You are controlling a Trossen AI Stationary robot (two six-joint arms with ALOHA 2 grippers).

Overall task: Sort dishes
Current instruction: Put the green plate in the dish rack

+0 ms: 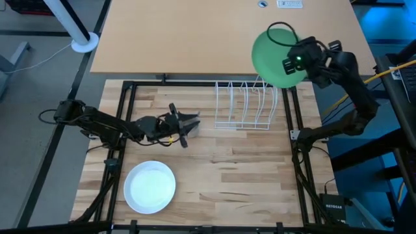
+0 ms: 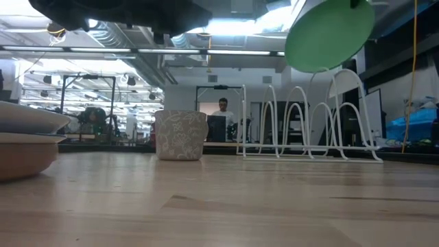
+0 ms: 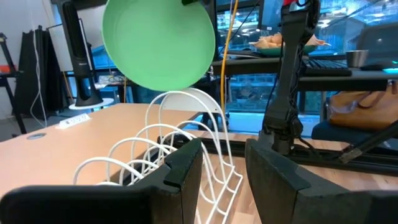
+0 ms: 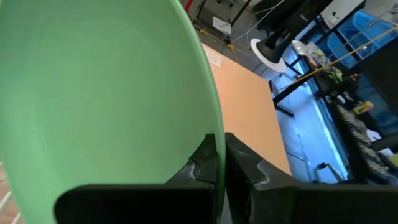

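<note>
The green plate (image 1: 276, 57) was held on edge, clamped in the right pincer (image 1: 292, 62), at about one o'clock above the wire rack (image 1: 246, 104); the left pincer (image 1: 185, 121) was parted and empty, farther off

I see a tan desk (image 1: 214, 36) at 12 o'clock beyond my bench (image 1: 214, 175), grey floor (image 1: 32, 78) at 9, ceiling lights (image 2: 89, 65) and a seated person (image 2: 222, 110) far behind.

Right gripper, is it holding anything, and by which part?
Yes. The right gripper is shut on the green plate, pinching it by its rim and holding it in the air above the rack.
</note>
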